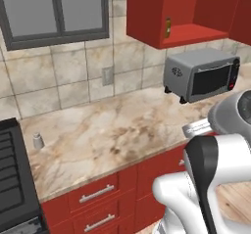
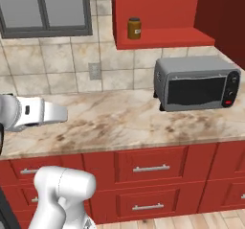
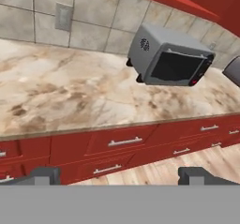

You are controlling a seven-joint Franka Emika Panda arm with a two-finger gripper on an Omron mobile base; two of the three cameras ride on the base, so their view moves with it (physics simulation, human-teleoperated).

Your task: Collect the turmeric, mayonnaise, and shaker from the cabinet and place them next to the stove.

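Observation:
The turmeric (image 2: 134, 28), an amber jar with a dark lid, stands at the left end of the open shelf of the red cabinet (image 2: 165, 40); it peeks past the cabinet (image 1: 147, 17) side as turmeric (image 1: 167, 27). The small grey shaker (image 1: 37, 140) stands upright on the counter just right of the black stove (image 1: 11, 172). The mayonnaise is out of view. My gripper (image 3: 119, 176) is open, its fingertips (image 3: 45, 175) wide apart with nothing between them. It hangs in front of the counter, facing the drawers and toaster oven, well below the shelf.
A grey toaster oven (image 2: 196, 82) sits on the marble counter (image 2: 119, 120) under the cabinet, toward the right. Red drawers (image 2: 150, 168) with metal handles run below the counter edge. A window (image 1: 56, 10) and a wall outlet (image 2: 94, 71) are on the tiled wall.

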